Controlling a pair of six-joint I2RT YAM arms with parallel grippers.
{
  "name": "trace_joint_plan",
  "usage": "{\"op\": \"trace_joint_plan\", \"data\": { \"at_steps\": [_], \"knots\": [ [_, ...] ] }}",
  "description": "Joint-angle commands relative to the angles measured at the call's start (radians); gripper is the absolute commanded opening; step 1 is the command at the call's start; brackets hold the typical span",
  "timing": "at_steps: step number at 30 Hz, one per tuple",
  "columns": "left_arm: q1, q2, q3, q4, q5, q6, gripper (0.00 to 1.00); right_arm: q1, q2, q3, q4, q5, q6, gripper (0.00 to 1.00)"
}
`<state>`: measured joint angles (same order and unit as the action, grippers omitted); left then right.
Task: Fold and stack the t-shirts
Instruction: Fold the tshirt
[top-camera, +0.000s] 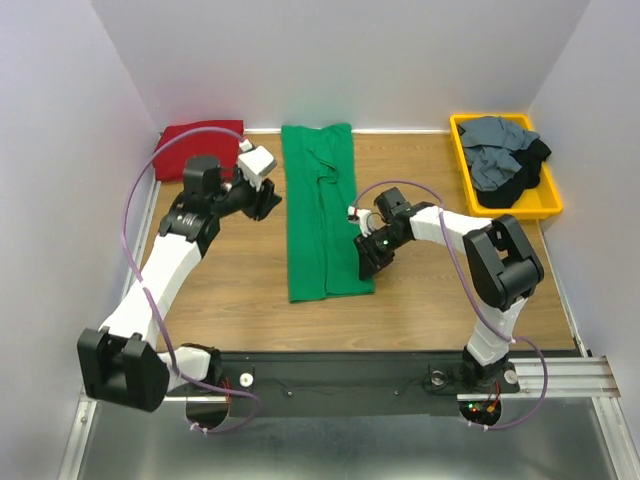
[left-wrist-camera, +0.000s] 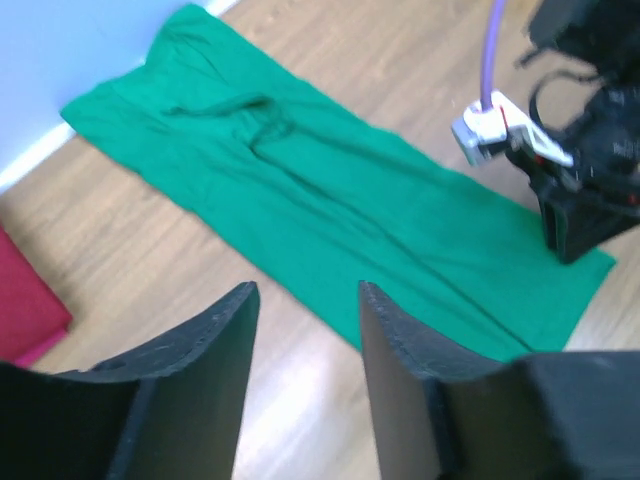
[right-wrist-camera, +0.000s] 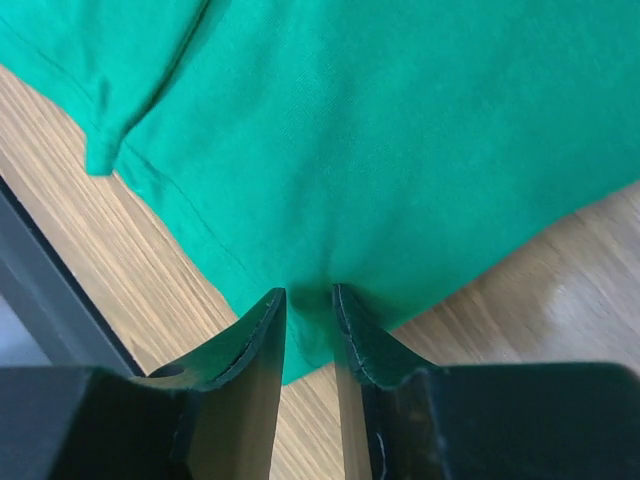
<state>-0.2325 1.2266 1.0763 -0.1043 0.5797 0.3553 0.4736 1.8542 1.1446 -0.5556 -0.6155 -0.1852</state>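
A bright green t-shirt (top-camera: 320, 210) lies as a long folded strip down the middle of the table; it also shows in the left wrist view (left-wrist-camera: 330, 220) and the right wrist view (right-wrist-camera: 400, 130). My right gripper (top-camera: 368, 262) sits at its near right corner, and in the right wrist view (right-wrist-camera: 309, 292) its jaws are part open over the green hem. My left gripper (top-camera: 264, 200) hovers open and empty just left of the shirt's upper half (left-wrist-camera: 305, 290). A folded dark red t-shirt (top-camera: 200, 148) lies at the back left. Grey (top-camera: 495, 155) and black (top-camera: 525, 182) shirts are piled in the tray.
A yellow plastic tray (top-camera: 548, 208) stands at the back right corner. White walls enclose the table on three sides. A black rail (top-camera: 330, 370) runs along the near edge. My right arm (left-wrist-camera: 580, 190) shows in the left wrist view.
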Motion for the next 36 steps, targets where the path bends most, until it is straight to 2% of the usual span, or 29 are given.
{"op": "trace_joint_plan", "data": {
  "at_steps": [1, 5, 8, 9, 12, 17, 18, 20, 21, 22, 23, 26, 27, 28, 31, 33, 34, 36],
  "knots": [
    [0.013, -0.084, -0.084, -0.023, 0.052, 0.088, 0.50, 0.040, -0.010, -0.038, 0.086, 0.014, -0.010, 0.30],
    [0.013, -0.206, -0.209, -0.147, 0.141, 0.235, 0.49, 0.088, -0.094, -0.075, 0.086, 0.017, -0.008, 0.30],
    [0.009, -0.236, -0.254, -0.273, 0.154, 0.408, 0.50, 0.089, -0.174, -0.082, 0.080, 0.052, -0.029, 0.42],
    [0.006, -0.249, -0.263, -0.355, 0.154, 0.510, 0.51, 0.089, -0.256, -0.095, 0.079, 0.068, -0.051, 0.49],
    [-0.019, -0.292, -0.332, -0.423, 0.131, 0.634, 0.57, 0.089, -0.367, -0.147, 0.083, 0.092, -0.180, 0.60],
    [-0.161, -0.357, -0.488, -0.367, 0.059, 0.784, 0.68, 0.120, -0.496, -0.219, 0.085, 0.138, -0.444, 0.64],
    [-0.180, -0.369, -0.506, -0.320, 0.034, 0.789, 0.73, 0.143, -0.518, -0.256, 0.118, 0.152, -0.511, 0.68],
    [-0.212, -0.374, -0.509, -0.282, 0.019, 0.784, 0.76, 0.157, -0.617, -0.316, 0.202, 0.212, -0.552, 0.72],
    [-0.211, -0.378, -0.500, -0.273, 0.003, 0.780, 0.81, 0.158, -0.660, -0.344, 0.248, 0.221, -0.572, 0.74],
    [-0.211, -0.387, -0.495, -0.211, -0.012, 0.745, 0.99, 0.157, -0.696, -0.373, 0.320, 0.226, -0.592, 0.90],
    [-0.211, -0.404, -0.498, -0.154, -0.042, 0.704, 0.99, 0.157, -0.723, -0.403, 0.336, 0.191, -0.638, 1.00],
    [-0.212, -0.476, -0.527, 0.036, -0.101, 0.565, 0.99, 0.157, -0.793, -0.422, 0.315, 0.038, -0.681, 1.00],
    [-0.212, -0.507, -0.542, 0.137, -0.109, 0.462, 0.99, 0.157, -0.817, -0.430, 0.309, 0.010, -0.672, 1.00],
    [-0.212, -0.521, -0.547, 0.141, -0.098, 0.444, 0.99, 0.157, -0.831, -0.437, 0.295, -0.022, -0.675, 1.00],
    [-0.212, -0.549, -0.536, 0.106, -0.006, 0.485, 0.99, 0.164, -0.830, -0.488, 0.212, -0.046, -0.897, 1.00],
    [-0.212, -0.533, -0.526, 0.007, 0.066, 0.581, 0.98, 0.178, -0.804, -0.511, 0.209, 0.029, -0.931, 1.00],
    [-0.215, -0.533, -0.532, -0.056, 0.066, 0.629, 0.97, 0.178, -0.791, -0.519, 0.207, 0.049, -0.954, 1.00],
    [-0.228, -0.555, -0.594, -0.070, 0.019, 0.729, 0.94, 0.178, -0.759, -0.539, 0.214, 0.085, -1.034, 1.00]
  ]
}}
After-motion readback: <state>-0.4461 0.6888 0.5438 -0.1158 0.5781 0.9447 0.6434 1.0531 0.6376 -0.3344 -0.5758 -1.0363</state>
